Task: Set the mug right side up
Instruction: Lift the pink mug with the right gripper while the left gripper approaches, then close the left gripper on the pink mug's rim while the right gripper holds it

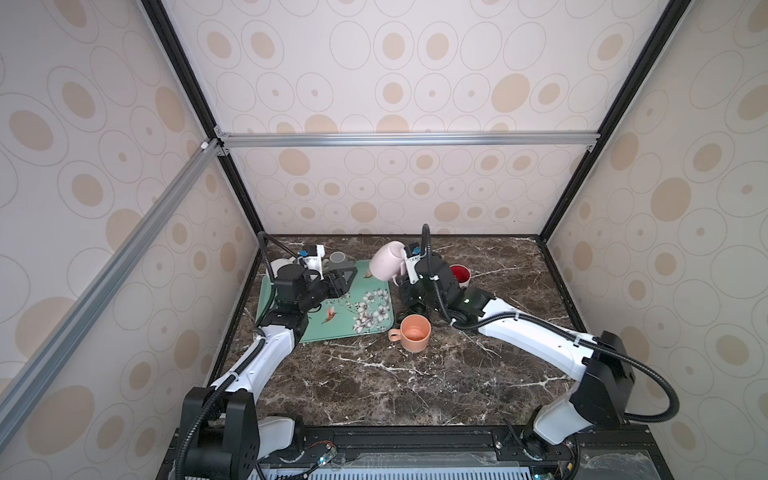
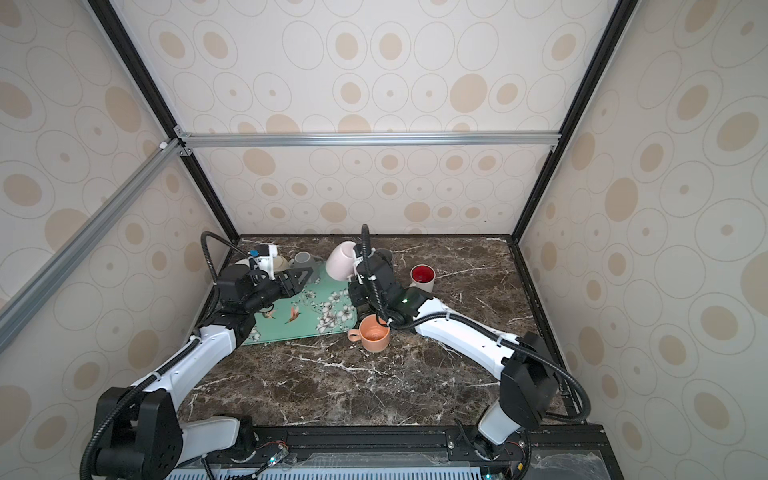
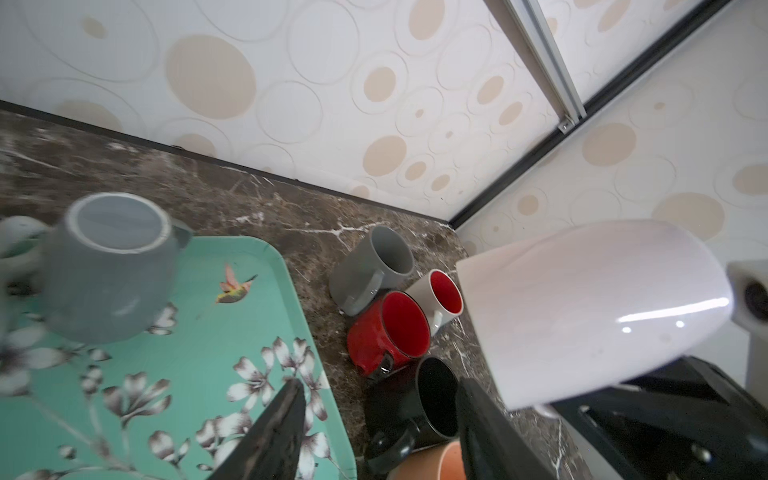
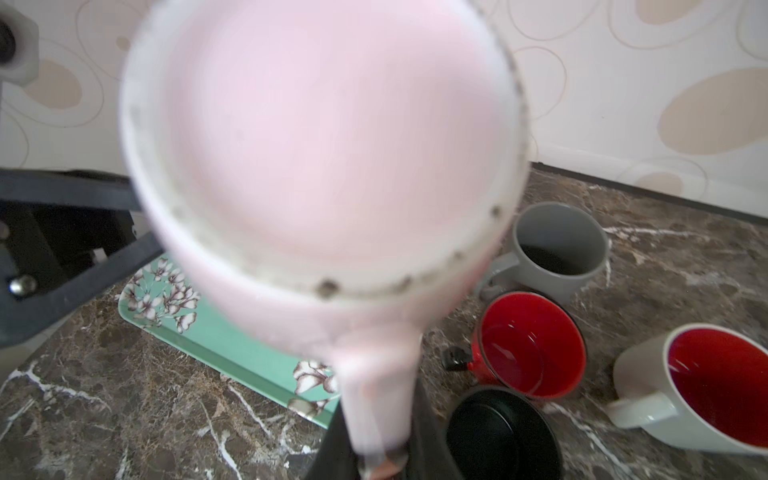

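**Now the pink mug [image 1: 388,259] hangs in the right hand [image 4: 380,457]**

The right hand is clamped on the mug's handle, as the right wrist view shows. It holds the mug clear of the worktop [image 1: 374,386], above the far right edge of the green flowered tray [image 1: 332,332]. In both top views the mug is tilted, neither upright nor fully turned over. Its base faces the right wrist camera, blurred but plain to see.

The left hand [image 1: 345,277] hovers over the far part of the tray with its fingers [image 3: 286,415] apart and nothing between them. It is near the pink mug but not touching it.

An upturned grey mug [image 3: 108,270] sits base-up on the tray. On the bare worktop beside the tray's right edge stand several mugs with their mouths up:
- a second grey mug [image 4: 557,249]
- a red mug [image 4: 528,345]
- a black mug [image 4: 498,436]
- a white mug with a red inside [image 4: 706,382]
- an orange mug [image 1: 413,332], just off the tray's near right corner
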